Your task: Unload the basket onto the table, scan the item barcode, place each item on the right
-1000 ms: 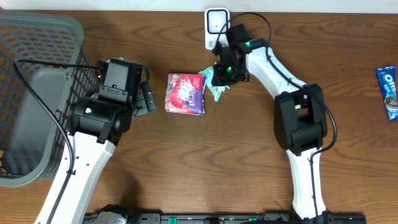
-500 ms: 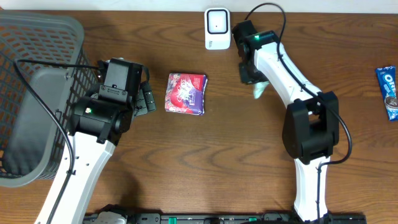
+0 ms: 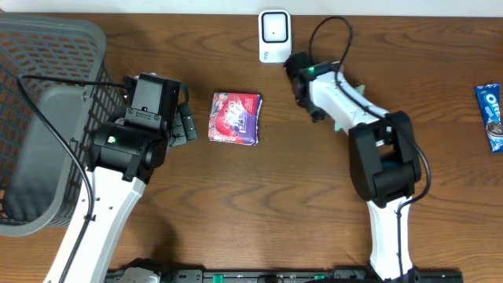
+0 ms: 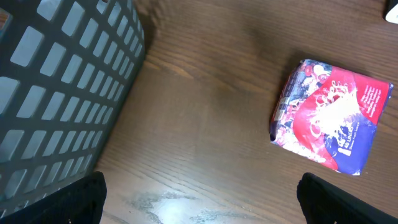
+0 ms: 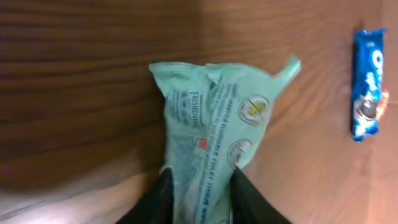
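A mint-green packet (image 5: 214,134) sits between the dark fingers of my right gripper (image 5: 199,190), which is shut on it just above the wood. In the overhead view only slivers of that packet (image 3: 343,122) show beside the right arm, right of the white scanner (image 3: 273,35) at the table's far edge. A red and purple packet (image 3: 234,118) lies flat mid-table, also visible in the left wrist view (image 4: 329,118). My left gripper (image 4: 199,199) stands open over bare wood, left of the red and purple packet, with nothing between its fingers.
A grey mesh basket (image 3: 47,118) fills the left side, and its wall is close in the left wrist view (image 4: 62,93). A blue cookie pack (image 3: 491,106) lies at the right edge, also seen from the right wrist (image 5: 367,84).
My right arm has carried the green packet from just below the scanner to the right and brought it low over the table. The left arm has not moved.
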Robot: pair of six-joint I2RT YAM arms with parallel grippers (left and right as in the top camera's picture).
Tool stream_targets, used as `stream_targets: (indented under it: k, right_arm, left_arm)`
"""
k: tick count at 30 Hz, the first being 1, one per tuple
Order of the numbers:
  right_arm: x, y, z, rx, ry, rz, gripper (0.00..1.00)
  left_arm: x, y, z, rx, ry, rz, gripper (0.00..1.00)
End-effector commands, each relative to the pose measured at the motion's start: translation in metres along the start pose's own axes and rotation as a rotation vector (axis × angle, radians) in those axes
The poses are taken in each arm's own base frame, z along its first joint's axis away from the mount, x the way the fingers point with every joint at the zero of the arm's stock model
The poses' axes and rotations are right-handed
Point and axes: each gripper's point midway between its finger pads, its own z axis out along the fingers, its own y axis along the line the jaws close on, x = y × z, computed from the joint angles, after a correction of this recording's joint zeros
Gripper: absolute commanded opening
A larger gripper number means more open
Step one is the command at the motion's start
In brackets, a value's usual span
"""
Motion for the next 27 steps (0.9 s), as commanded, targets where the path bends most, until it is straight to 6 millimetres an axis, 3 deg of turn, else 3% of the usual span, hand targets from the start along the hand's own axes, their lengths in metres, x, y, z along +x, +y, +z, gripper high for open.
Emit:
stream_targets:
  k: [1,3,6,13,16,19,23,27]
  right_arm:
    - [0.002,0.039,-0.024,-0.084,-0.048,-0.078,0.35]
    - [0.002,0.050,-0.034,-0.096,-0.076,-0.120,0.54]
    - [0.002,0.068,-0.051,-0.114,-0.121,-0.189,0.70]
    - [-0.005,0.094,-0.091,-0.151,-0.217,-0.303,0.78]
    - [-0.007,0.100,-0.100,-0.177,-0.230,-0.300,0.81]
    - [-0.004,0.114,-0.107,-0.297,-0.192,-0.299,0.76]
    - [-0.020,0.092,-0.115,-0.328,-0.158,-0.202,0.77]
    - [-0.045,0.049,-0.113,-0.372,-0.106,-0.113,0.79]
  left_arm:
    - [0.000,0.003,0.002,-0.017,0.002,-0.006,0.98]
    - [0.000,0.003,0.002,-0.017,0.002,-0.006,0.98]
    - [0.000,0.003,0.002,-0.017,0.002,-0.006,0.98]
    - [0.000,0.003,0.002,-0.017,0.002,-0.006,0.98]
    - [0.000,0.003,0.002,-0.017,0.002,-0.006,0.98]
    - [0.000,0.003,0.002,-0.018,0.003,-0.006,0.98]
    - [0.000,0.003,0.002,-0.017,0.002,-0.006,0.98]
    - [0.000,0.003,0.002,-0.017,0.002,-0.006,0.98]
